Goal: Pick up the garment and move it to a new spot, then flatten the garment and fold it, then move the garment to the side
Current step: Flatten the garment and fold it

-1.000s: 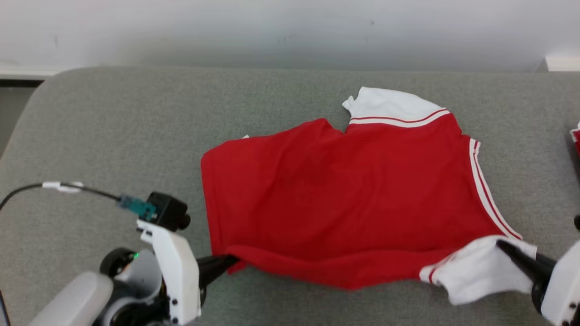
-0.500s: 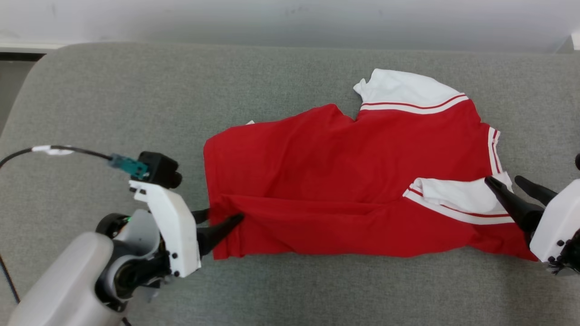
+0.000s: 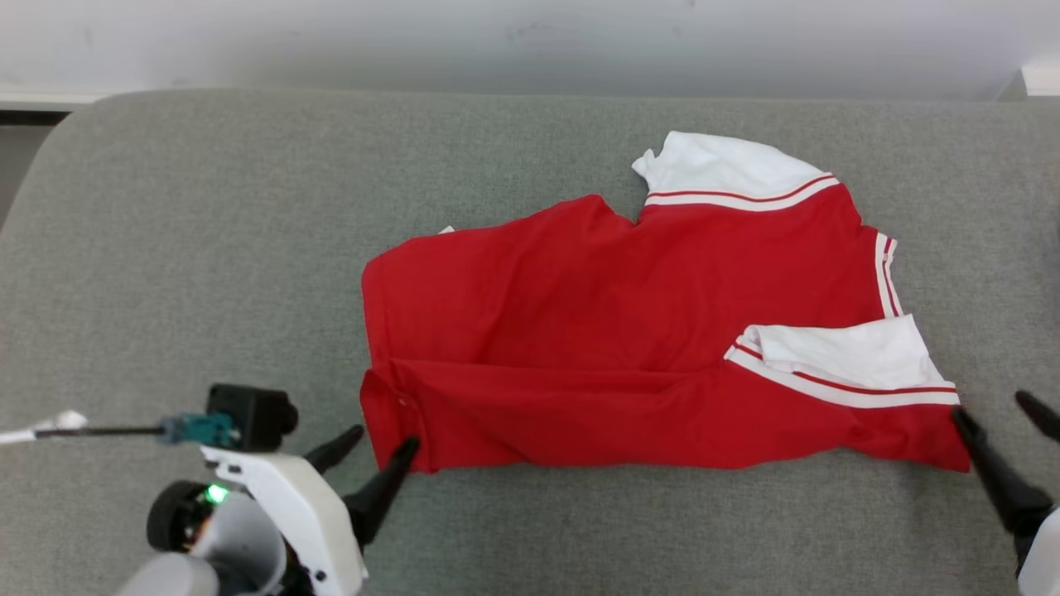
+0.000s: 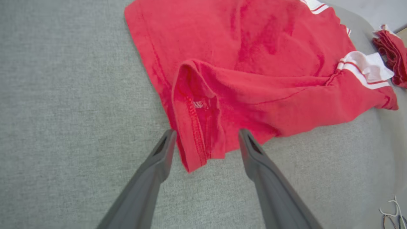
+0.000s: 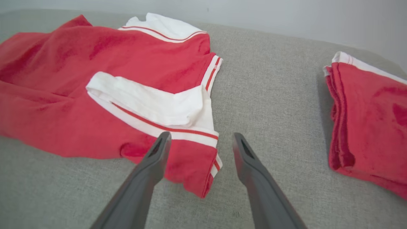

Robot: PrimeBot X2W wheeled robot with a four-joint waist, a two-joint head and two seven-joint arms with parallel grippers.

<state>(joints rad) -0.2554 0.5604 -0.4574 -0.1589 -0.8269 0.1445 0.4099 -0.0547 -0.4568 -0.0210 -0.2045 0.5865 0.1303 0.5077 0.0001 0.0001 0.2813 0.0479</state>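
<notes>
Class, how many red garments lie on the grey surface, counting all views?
2. One shirt lies spread in the middle, near edge folded over; a folded garment sits apart to its right. Others may lie beyond the views.

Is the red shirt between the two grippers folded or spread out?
Partly folded. The red shirt has its near edge turned over its body, one white sleeve on top; the rest lies spread.

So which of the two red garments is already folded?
The compact stack at the right; the other garment lies spread wide, only its near edge turned over.
</notes>
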